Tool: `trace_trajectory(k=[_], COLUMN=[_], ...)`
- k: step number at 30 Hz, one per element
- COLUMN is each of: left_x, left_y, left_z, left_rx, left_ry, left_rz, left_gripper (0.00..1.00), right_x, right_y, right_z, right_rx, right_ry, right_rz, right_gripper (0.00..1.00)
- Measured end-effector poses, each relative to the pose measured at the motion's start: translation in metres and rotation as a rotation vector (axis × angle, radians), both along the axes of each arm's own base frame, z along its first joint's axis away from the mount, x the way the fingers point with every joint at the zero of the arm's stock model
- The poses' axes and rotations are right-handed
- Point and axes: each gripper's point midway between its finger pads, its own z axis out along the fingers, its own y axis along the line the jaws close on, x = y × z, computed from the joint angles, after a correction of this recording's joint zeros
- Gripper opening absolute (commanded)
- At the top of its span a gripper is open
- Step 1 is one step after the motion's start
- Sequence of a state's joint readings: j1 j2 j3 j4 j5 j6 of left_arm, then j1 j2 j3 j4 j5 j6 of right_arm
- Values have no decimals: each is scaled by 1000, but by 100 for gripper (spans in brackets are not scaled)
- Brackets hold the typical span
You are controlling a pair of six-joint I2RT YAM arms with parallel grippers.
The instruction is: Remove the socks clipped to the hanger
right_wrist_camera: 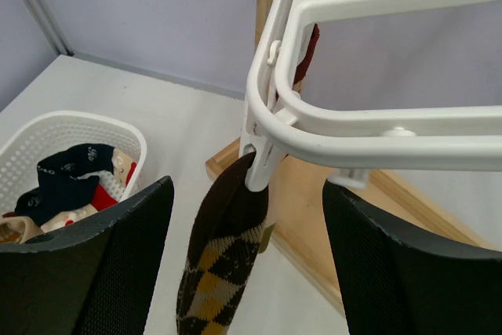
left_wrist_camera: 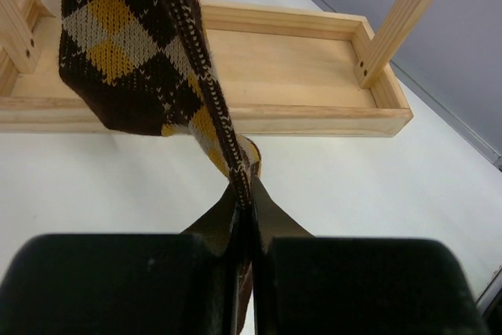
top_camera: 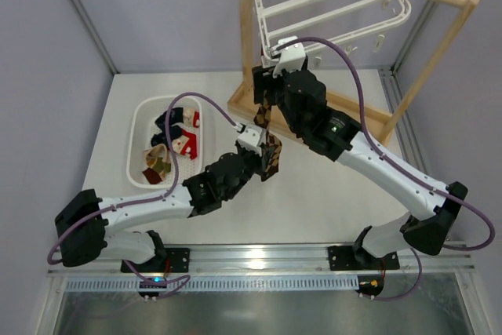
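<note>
A brown-black argyle sock (right_wrist_camera: pixel 223 256) hangs from a white clip (right_wrist_camera: pixel 263 166) at the corner of the white hanger (right_wrist_camera: pixel 376 127). My right gripper (right_wrist_camera: pixel 249 194) is open, one finger (right_wrist_camera: pixel 118 256) on each side of the clip and the sock's top, touching neither. My left gripper (left_wrist_camera: pixel 249 217) is shut on the lower end of the argyle sock (left_wrist_camera: pixel 125 37), which runs taut up from the jaws. From above, the argyle sock (top_camera: pixel 267 131) stretches between the two grippers below the hanger (top_camera: pixel 329 5). A strip of red sock (right_wrist_camera: pixel 310 56) shows behind the hanger's frame.
A white slotted basket (top_camera: pixel 141 115) on the left holds several loose socks (top_camera: pixel 176 143). The wooden rail stand's base tray (left_wrist_camera: pixel 298 60) lies just beyond the sock, with its upright posts (top_camera: pixel 245 29) beside the hanger. Grey walls enclose the table.
</note>
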State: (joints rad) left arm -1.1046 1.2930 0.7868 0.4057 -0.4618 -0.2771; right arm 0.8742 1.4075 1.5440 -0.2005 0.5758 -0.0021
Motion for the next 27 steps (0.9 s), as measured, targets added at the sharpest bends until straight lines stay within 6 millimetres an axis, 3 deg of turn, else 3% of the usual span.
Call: trace_trajectory(k=[6, 16, 24, 27], left_x=[-3, -6, -9, -9], left_y=[1, 0, -2, -4], left_z=[5, 5, 4, 0], left_rx=[-4, 9, 16, 28], left_ry=[-11, -23, -28, -27], left_rz=[0, 0, -2, -3], left_gripper=[0, 0, 0, 0], right_x=[15, 32, 46, 48], right_y=[12, 4, -1, -2], right_z=[-20, -12, -24, -27], right_rx=[-61, -96, -157, -164], right_ry=[46, 31, 38, 34], right_rz=[-28, -153, -254, -269], right_gripper=[77, 78, 77, 66])
